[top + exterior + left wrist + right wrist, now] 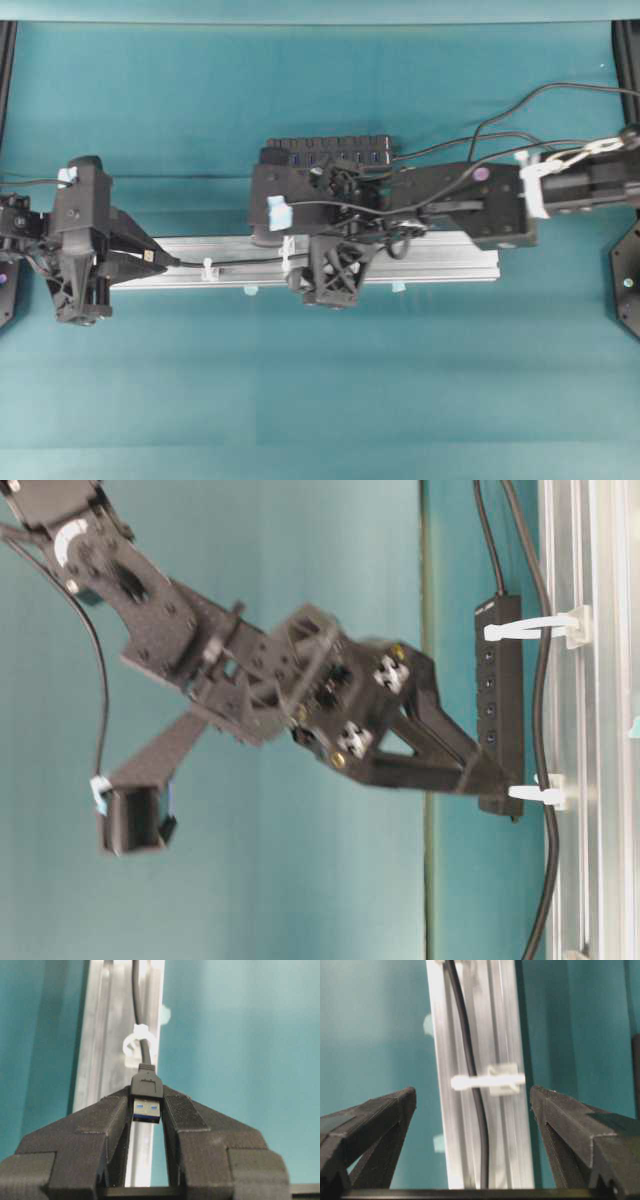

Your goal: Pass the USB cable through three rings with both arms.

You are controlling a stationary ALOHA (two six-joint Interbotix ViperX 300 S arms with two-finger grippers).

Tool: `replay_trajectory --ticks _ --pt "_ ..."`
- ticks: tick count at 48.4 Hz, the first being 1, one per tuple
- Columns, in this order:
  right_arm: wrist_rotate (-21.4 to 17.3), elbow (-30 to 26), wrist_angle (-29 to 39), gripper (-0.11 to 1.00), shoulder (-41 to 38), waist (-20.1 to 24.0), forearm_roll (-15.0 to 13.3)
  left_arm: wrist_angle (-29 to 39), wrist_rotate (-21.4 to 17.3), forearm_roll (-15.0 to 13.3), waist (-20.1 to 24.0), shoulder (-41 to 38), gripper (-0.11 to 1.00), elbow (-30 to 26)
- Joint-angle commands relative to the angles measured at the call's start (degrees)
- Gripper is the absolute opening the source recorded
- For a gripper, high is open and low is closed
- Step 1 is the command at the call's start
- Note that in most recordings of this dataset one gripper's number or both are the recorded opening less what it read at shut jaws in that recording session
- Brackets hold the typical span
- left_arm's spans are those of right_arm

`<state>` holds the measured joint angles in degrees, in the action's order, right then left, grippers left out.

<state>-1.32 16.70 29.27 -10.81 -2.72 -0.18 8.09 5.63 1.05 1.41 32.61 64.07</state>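
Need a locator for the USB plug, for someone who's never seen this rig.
Find the long silver aluminium rail lying across the teal table. At its left end the left claw is shut on the USB plug, just past the leftmost ring. Unlike the black multi-port hub behind the rail, it is tiny, with a silver tip and blue insert.

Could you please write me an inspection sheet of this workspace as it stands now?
Surface: teal table, bare in front of the rail.
Job's things: USB plug past the leftmost ring; cable runs along the rail through a ring.
Clutter: black hub behind the rail; pale-blue tabs at its front edge.
Grippers: left gripper shut on the plug; right gripper open, jaws astride the rail.
Cables: arm leads loop at upper right.
Surroundings: black frame posts at the edges.
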Motion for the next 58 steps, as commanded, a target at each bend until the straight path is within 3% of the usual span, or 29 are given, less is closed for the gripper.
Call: replay_trajectory --ticks 1,15,23,34,58 --pt "-0.4 1.3 -0.1 0.71 3.2 0.0 -0.1 -0.4 -0.1 0.1 -0.1 1.3 0.22 -1.7" --pt "-0.4 10.5 -3.1 0.71 11.1 -0.4 -0.1 -0.2 -0.1 0.1 -0.1 5.4 0.21 -1.7" --pt "-0.4 14.2 -6.9 0.70 15.2 -1.3 -0.1 -0.1 0.0 0.1 -0.1 6.9 0.00 -1.7" --pt "-0.4 16.9 -13.3 0.70 17.8 -2.1 -0.1 -0.2 0.2 0.1 -0.1 6.4 0.00 -2.0" --pt "-0.4 18.7 -13.9 0.70 18.8 -2.1 0.0 -0.2 0.2 0.1 -0.1 6.3 0.00 -2.0"
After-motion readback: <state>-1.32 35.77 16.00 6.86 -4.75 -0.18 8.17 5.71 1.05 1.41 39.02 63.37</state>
